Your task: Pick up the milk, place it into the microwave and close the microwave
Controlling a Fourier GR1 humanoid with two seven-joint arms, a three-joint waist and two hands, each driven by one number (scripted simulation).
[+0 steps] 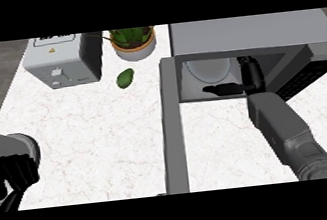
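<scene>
Trouble would come mostly from what I cannot see. My right hand [227, 89] is reached deep into the open microwave [251, 32], dark against the pale cavity, and I cannot tell whether it is wrapped round anything or not. The milk shows nowhere: not on the counter [94, 129], and not plainly on the pale plate [207, 71] inside the oven. My guess is that it is hidden in or behind that hand, so I can say nothing of its shape or colour. If I draw the arm out carelessly, I could tip the milk over on the plate or drag it back out over the sill. The door [173, 131] stands swung wide toward me, to the left of my forearm; closing it before the arm is out would trap the arm. My left hand [3, 174] rests at the lower left edge, fingers relaxed, holding nothing.
</scene>
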